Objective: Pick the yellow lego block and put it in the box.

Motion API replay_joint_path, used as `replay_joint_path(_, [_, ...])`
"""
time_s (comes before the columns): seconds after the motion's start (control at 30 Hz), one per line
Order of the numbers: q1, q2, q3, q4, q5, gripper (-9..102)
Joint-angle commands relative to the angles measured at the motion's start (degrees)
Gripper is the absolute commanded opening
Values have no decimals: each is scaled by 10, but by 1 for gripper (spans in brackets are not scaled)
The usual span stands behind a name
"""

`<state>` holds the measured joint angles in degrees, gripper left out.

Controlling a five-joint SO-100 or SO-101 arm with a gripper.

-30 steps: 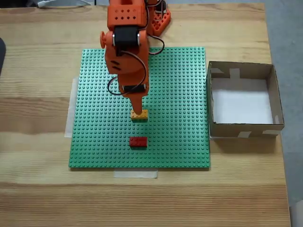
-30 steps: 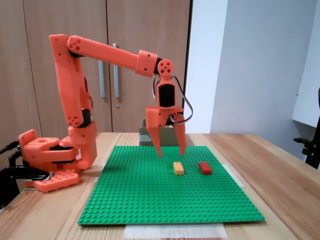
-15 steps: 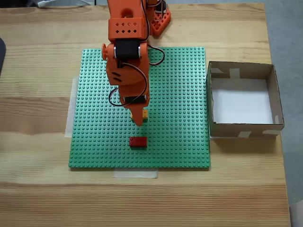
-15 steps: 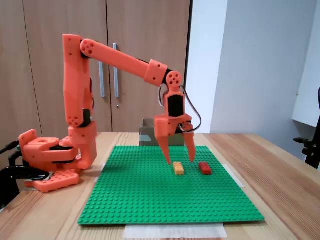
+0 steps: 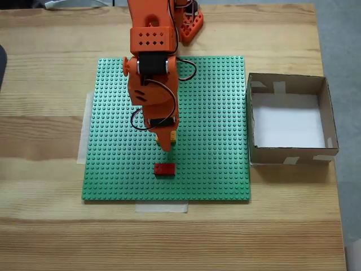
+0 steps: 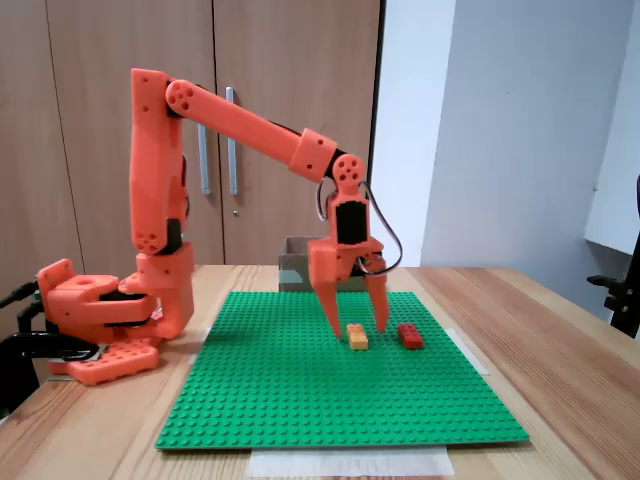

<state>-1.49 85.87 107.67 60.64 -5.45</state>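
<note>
Red brick: the small red rectangular lego brick [image 6: 410, 336] sits on the studded green square baseplate [image 6: 300, 400], nearest the right edge in the side fixed view; not the target.
Yellow brick: the small yellow-orange rectangular lego block [image 6: 357, 336] lies just beside the red brick, at its 9 o'clock in that view, seated flat on the studs and mostly covered by the arm in the top-down fixed view [image 5: 172, 135].
Pincer: the orange two-finger gripper [image 6: 356, 326] points down, fingers spread, straddling the block; judged a pre-grasp stance, nothing pinched.
Arm: the orange jointed arm [image 6: 240, 115] reaches over so the fingers descend vertically.
Box: the square shallow brown cardboard box [image 5: 328, 113] waits at 3 o'clock of the baseplate, top-down.
</note>
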Motion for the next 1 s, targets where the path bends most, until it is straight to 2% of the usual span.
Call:
replay_joint_path(0.0, [-4, 3, 5, -4, -1, 25])
replay_joint_path(0.7, [-3, -3, 10, -27, -1, 20])
replay_joint_path(0.97, [-3, -3, 10, -31, -1, 15])
